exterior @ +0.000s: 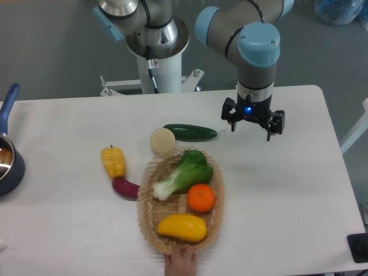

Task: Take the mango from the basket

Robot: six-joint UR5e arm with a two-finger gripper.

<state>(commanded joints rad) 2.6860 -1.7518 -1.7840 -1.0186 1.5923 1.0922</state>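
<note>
We see the arm's gripper (251, 127) hanging over the white table (287, 190), up and to the right of the basket (148, 215), well apart from it. It holds nothing. We look nearly straight down the wrist, and the fingers show on either side of the body; they are spread wide apart.

The mango (182, 227) lies in the basket at the near end, long axis roughly across the basket, smooth and yellow-orange. Just behind it, touching or nearly so, sits the orange (201, 198). The bok choy (184, 175) lies diagonally across the far half, white stem end pointing toward the basket's left rim, leaves toward the far rim.

A human hand (181, 261) shows at the bottom edge, touching the near rim of the basket. The basket rim looks slightly blurred there.

On the table outside the basket:
- yellow bell pepper (113, 161), left of the basket
- purple eggplant (125, 187), just beside the left rim, below the pepper
- pale round onion (163, 141), at the far rim
- green cucumber (190, 132), behind the onion, between it and the gripper

A dark pot with a blue handle (9, 155) sits at the left edge, partly cut off.
</note>
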